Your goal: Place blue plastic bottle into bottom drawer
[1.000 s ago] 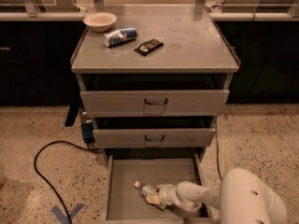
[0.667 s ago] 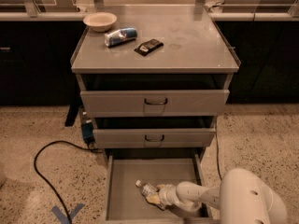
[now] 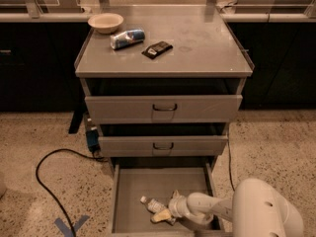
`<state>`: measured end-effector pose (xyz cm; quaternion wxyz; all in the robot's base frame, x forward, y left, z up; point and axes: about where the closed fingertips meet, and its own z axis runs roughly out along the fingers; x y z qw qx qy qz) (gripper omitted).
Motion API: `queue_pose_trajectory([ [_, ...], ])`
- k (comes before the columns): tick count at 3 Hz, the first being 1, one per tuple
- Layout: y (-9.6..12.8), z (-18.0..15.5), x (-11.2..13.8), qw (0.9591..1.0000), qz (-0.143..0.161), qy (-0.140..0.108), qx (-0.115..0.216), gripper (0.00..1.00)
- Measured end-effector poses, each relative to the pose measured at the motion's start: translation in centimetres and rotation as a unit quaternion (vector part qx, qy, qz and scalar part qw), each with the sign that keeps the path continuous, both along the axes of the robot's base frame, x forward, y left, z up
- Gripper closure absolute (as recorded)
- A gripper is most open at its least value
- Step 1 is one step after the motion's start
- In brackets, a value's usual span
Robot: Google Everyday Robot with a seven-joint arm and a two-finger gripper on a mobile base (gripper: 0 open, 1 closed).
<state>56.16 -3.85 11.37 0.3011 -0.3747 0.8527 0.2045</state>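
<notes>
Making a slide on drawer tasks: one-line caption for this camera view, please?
The pincer sits low inside the open bottom drawer, right at the blue plastic bottle.

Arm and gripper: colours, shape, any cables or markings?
The arm is smooth white, with a bulky rounded shell narrowing to a slim tube. The gripper, inside the bottom drawer, is cream-yellowish at its tip. No cables or markings visible.

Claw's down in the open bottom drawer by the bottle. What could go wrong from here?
The bottle seems to lie on its side right at the claw; pulling out could drag or roll it. The arm crosses the right wall of the bottom drawer, so a careless retreat may bump it.
</notes>
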Motion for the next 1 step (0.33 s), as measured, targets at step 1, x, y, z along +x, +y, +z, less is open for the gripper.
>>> queue_pose_trajectory([
  [1,0.00,0.00,0.00,1.0000,0.000,0.000,0.000,0.00],
])
